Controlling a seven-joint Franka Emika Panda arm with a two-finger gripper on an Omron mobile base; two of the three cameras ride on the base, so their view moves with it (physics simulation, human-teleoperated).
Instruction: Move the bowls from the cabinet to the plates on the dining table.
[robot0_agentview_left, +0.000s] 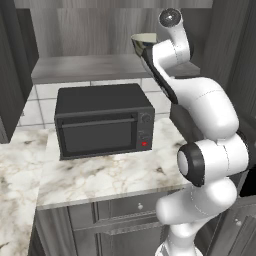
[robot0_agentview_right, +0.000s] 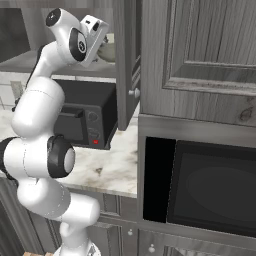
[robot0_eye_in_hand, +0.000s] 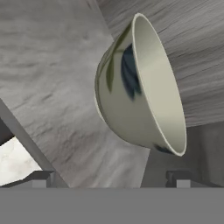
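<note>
One pale cream-green bowl (robot0_eye_in_hand: 140, 87) sits on the grey shelf (robot0_agentview_left: 90, 67) of the open wall cabinet (robot0_agentview_right: 200, 50), straight ahead of the gripper (robot0_eye_in_hand: 111, 177) and not touching it. In the hand view the camera is rolled, so the bowl looks tipped on its side, its rim toward the right of that view and its glossy outer wall facing the two dark fingertips (robot0_eye_in_hand: 41, 177). Those tips stand spread wide with nothing between them; the bowl lies beyond them, near the tool but clear of both. From the left base view the bowl's rim peeks out just beside the wrist, level with the hand. Below the tool a black microwave (robot0_agentview_left: 102, 120) rests on the white, brown-veined marble counter (robot0_agentview_left: 100, 175). The cabinet's door (robot0_agentview_right: 126, 65) hangs open beside the hand in the right base view.
</note>
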